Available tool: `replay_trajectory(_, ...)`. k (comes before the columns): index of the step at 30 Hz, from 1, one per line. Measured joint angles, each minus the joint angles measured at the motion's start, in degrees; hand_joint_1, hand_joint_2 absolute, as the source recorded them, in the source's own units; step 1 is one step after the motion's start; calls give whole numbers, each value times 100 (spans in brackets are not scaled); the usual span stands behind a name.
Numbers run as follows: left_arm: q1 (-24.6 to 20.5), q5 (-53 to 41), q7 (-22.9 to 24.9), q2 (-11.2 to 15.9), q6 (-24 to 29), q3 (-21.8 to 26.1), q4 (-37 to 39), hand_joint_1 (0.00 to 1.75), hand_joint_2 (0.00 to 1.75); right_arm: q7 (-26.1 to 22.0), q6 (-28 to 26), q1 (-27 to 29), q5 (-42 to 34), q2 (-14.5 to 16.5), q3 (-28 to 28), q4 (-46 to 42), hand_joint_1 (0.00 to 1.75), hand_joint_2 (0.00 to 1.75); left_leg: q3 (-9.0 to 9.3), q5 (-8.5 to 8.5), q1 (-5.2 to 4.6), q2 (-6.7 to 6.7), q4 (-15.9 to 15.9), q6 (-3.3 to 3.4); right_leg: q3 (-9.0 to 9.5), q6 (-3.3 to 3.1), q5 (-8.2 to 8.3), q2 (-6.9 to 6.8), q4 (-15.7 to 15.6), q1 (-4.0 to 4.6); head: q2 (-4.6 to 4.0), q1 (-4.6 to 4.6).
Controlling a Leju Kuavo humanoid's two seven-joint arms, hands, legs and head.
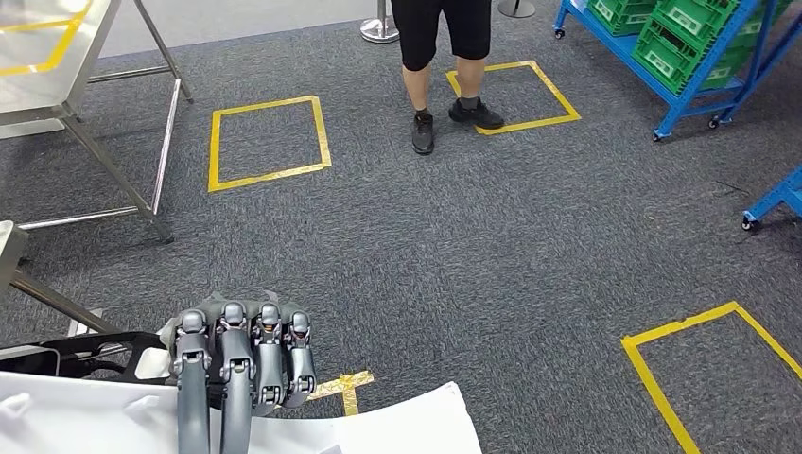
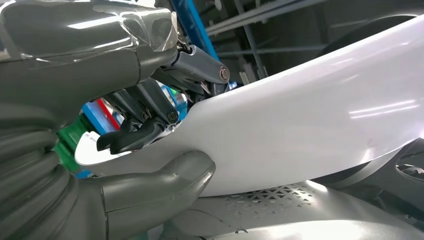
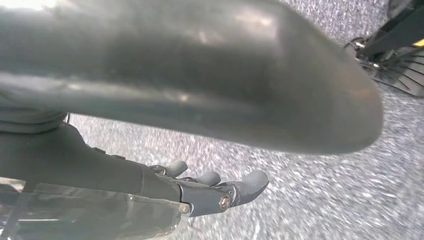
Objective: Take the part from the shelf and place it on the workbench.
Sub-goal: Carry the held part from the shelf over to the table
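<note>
**Left hand's got the part**

The left hand (image 1: 241,364) grips the white part (image 1: 397,426) — fingers over its edge, thumb (image 2: 165,182) underneath. The right hand (image 3: 200,192) hangs over grey carpet (image 1: 473,246), fingers loose, holding nothing — a person (image 1: 443,57) stands ahead.

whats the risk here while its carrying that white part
The left hand grips the big white part at one edge alone, fingers over the top and thumb beneath, so the smooth panel may slip or sag. A person stands ahead on the carpet, and the metal table legs lie to the left; the wide part could clip either.
</note>
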Motion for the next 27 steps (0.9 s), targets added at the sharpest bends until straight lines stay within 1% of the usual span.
replay_trajectory(1,-2,-2,1,-1,2,1,0,175,175,4,0,-4,1,-5,-4,13,0,0,115,41,-32,92,-208,22,20,26,-24,-58,-1,17,0,2)
replay_trajectory(2,-2,-6,1,-1,8,1,0,175,175,11,0,-8,2,-10,-9,24,0,0,147,22,-62,113,-272,40,31,53,-43,-119,-5,30,0,2)
replay_trajectory(3,-2,-12,3,-1,17,2,-1,175,175,21,0,-16,4,-14,-13,34,0,0,146,26,-74,31,-285,63,44,79,-55,-190,-16,37,0,1)
replay_trajectory(4,1,-19,5,-2,25,3,-3,175,175,30,-1,-26,7,-17,-15,41,0,0,160,44,-61,-54,-323,92,53,103,-74,-240,-25,30,0,0)
replay_trajectory(5,-3,-34,8,-2,34,3,-5,175,175,36,-1,-35,9,-15,-16,49,0,0,188,65,-49,-139,-375,128,48,117,-112,-172,17,16,0,8)
replay_trajectory(6,-14,-53,12,-7,39,4,-6,175,175,39,-1,-41,11,-16,-21,59,0,0,222,89,-35,-221,-425,165,-11,116,-188,-31,159,4,0,14)
replay_trajectory(7,-25,-78,15,-13,42,3,-6,175,175,42,-2,-40,13,-18,-30,70,0,0,256,109,-18,-302,-465,196,-143,103,-304,164,427,-11,0,26)
replay_trajectory(8,-38,-104,26,-18,45,2,-3,175,175,51,-6,-34,15,-21,-41,82,0,0,266,113,-24,-384,-476,214,-337,82,-442,359,805,-19,0,36)
replay_trajectory(9,-44,-116,54,-22,46,-1,2,175,175,63,-13,-22,19,-25,-51,92,0,0,267,113,-26,-473,-474,224,-573,71,-567,460,1212,-21,0,39)
replay_trajectory(10,-44,-103,110,-22,48,-7,10,175,175,79,-21,-9,23,-27,-60,101,0,0,269,110,-27,-574,-473,227,-778,82,-634,507,1521,-25,0,44)
replay_trajectory(11,-44,-67,185,-22,52,-17,22,175,175,94,-27,-1,26,-27,-70,107,0,0,275,108,-27,-675,-471,226,-899,115,-613,525,1643,-33,0,44)
replay_trajectory(12,-45,-19,269,-22,68,-30,35,175,175,104,-31,4,28,-27,-83,112,0,0,284,104,-26,-774,-467,222,-906,168,-495,537,1528,-48,0,45)
replay_trajectory(13,-45,30,350,-22,101,-45,46,175,175,109,-31,4,28,-27,-103,116,0,0,295,97,-23,-867,-459,211,-805,228,-305,574,1202,-70,0,45)
replay_trajectory(14,-45,59,413,-23,150,-60,54,175,175,112,-31,2,29,-26,-127,118,0,0,298,84,-18,-951,-442,192,-650,283,-97,683,778,-102,0,47)
replay_trajectory(15,-45,69,461,-23,210,-72,58,175,175,113,-29,2,32,-22,-150,119,0,0,292,63,-24,-1029,-409,162,-506,297,76,801,419,-116,0,51)
replay_trajectory(16,-45,61,497,-23,266,-82,60,175,175,113,-25,2,41,-16,-173,119,0,0,277,43,-30,-1096,-380,131,-402,274,186,884,186,-120,0,51)
replay_trajectory(17,-44,39,517,-22,307,-91,60,175,175,115,-20,-4,55,-8,-188,120,0,0,258,28,-33,-1156,-358,102,-352,227,235,932,87,-111,0,52)
replay_trajectory(18,-43,17,525,-20,331,-101,60,175,175,116,-14,-14,73,1,-197,120,0,0,242,22,-34,-1210,-345,76,-335,168,249,894,86,-87,0,52)
replay_trajectory(19,-43,3,523,-16,339,-110,59,175,175,114,-6,-26,93,10,-201,120,0,0,229,18,-22,-1241,-341,58,-322,123,257,826,84,-91,0,51)
replay_trajectory(20,-45,6,513,-9,335,-117,58,175,175,108,-1,-38,110,15,-201,120,0,0,211,-6,-22,-1170,-304,35,-310,89,259,773,77,-92,0,49)
replay_trajectory(21,-51,23,499,-2,320,-122,57,175,175,99,6,-40,127,19,-201,119,0,0,156,-82,-24,-1014,-179,7,-293,53,256,710,69,-92,0,34)
replay_trajectory(22,-57,53,482,4,302,-127,56,175,175,87,14,-32,140,20,-201,119,0,0,48,-217,-22,-812,63,-20,-274,17,246,643,62,-88,0,22)
replay_trajectory(23,-60,85,465,9,281,-131,56,175,175,79,22,-20,154,18,-201,119,0,0,-120,-393,-20,-602,412,-45,-259,-14,228,574,62,-64,0,8)
replay_trajectory(24,-58,116,451,12,257,-137,57,175,175,73,29,-2,166,16,-201,120,0,0,-333,-574,-4,-479,822,-63,-249,-39,211,496,62,-41,0,-3)
replay_trajectory(25,-49,148,439,15,238,-142,58,175,175,71,32,10,175,13,-201,120,0,0,-524,-695,11,-425,1168,-73,-244,-56,197,415,63,-22,0,-1)
replay_trajectory(26,-39,178,429,19,215,-146,60,175,175,70,27,15,184,9,-201,120,0,0,-638,-719,21,-403,1346,-74,-239,-70,184,334,63,-7,0,-4)
replay_trajectory(27,-30,206,423,21,191,-149,60,175,175,70,20,13,191,6,-201,119,0,0,-634,-633,26,-386,1298,-65,-229,-78,170,257,63,6,0,-4)
